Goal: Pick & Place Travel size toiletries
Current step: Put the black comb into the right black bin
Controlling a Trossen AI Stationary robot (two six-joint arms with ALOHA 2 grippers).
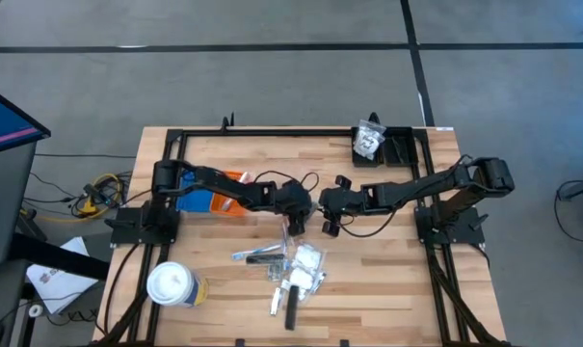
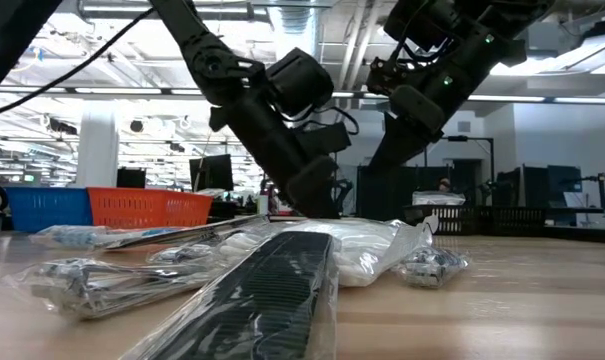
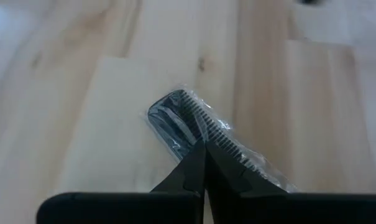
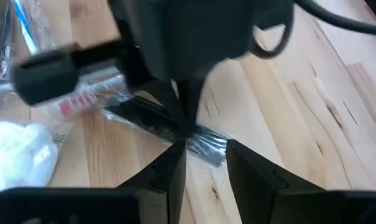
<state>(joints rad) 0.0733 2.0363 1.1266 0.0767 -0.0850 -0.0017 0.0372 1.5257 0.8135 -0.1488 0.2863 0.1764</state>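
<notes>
My left gripper (image 1: 296, 214) is at mid-table, shut on a short flat dark grey comb-like stick (image 3: 186, 121) in a clear wrapper. My right gripper (image 1: 330, 224) is open just to its right; in the right wrist view its fingers (image 4: 175, 168) stand on either side of the stick's near end (image 4: 207, 149), and I cannot tell if they touch it. The other toiletries (image 1: 296, 265) lie in a loose pile toward the near edge: clear packets with white contents (image 2: 372, 250), thin sticks, and two more dark sticks (image 2: 272, 290). My left gripper pinches the wrapped dark stick about its middle (image 3: 200, 134) between its two fingertips, which lie across its length. The fingers come from above, slanting from the table's left. Whether the stick is off the wood does not show.
A blue and orange tray (image 1: 214, 198) sits under the left arm, and a big white lidded cup (image 1: 171, 284) stands at the near left. A black tray (image 1: 397, 146) at the far right holds clear packets (image 1: 369, 142). Bare wood lies right of the pile.
</notes>
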